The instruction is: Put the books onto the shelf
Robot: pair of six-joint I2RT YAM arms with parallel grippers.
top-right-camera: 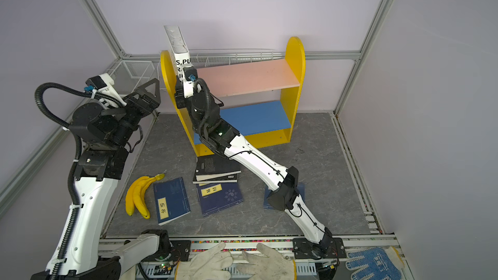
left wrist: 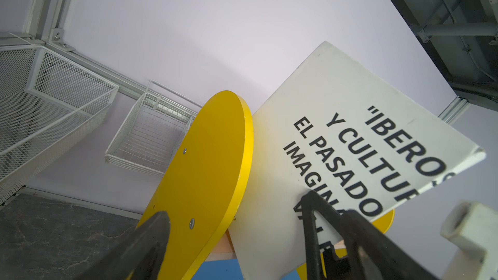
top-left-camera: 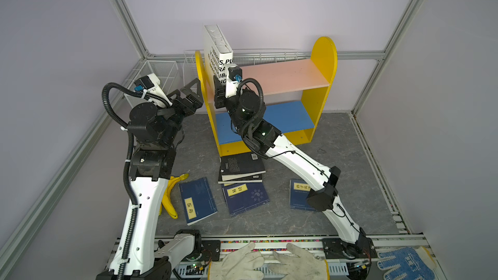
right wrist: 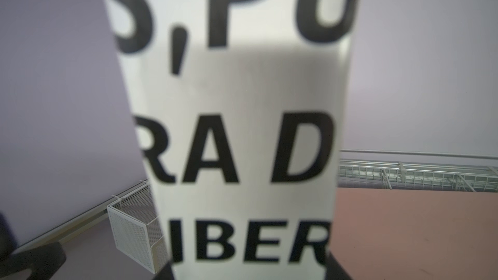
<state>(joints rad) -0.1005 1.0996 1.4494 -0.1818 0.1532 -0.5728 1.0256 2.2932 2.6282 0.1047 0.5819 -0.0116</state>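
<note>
While I watch both top views, the left gripper (top-left-camera: 199, 93) hangs empty with its jaws wide apart, just beside the left side panel of the yellow shelf (top-left-camera: 324, 57). Next along, the right gripper (top-left-camera: 219, 88) is clamped on the white book (top-left-camera: 217, 40), which stands upright at the left end of the pink upper board (top-left-camera: 285, 75). On the tabletop (top-left-camera: 336, 141) before the shelf lie bananas (top-right-camera: 137, 197), a navy book (top-left-camera: 198, 200), two stacked black paperbacks (top-left-camera: 241, 167), a second navy book (top-left-camera: 245, 196), and a third navy book (top-left-camera: 299, 195) partly under the right arm.
</note>
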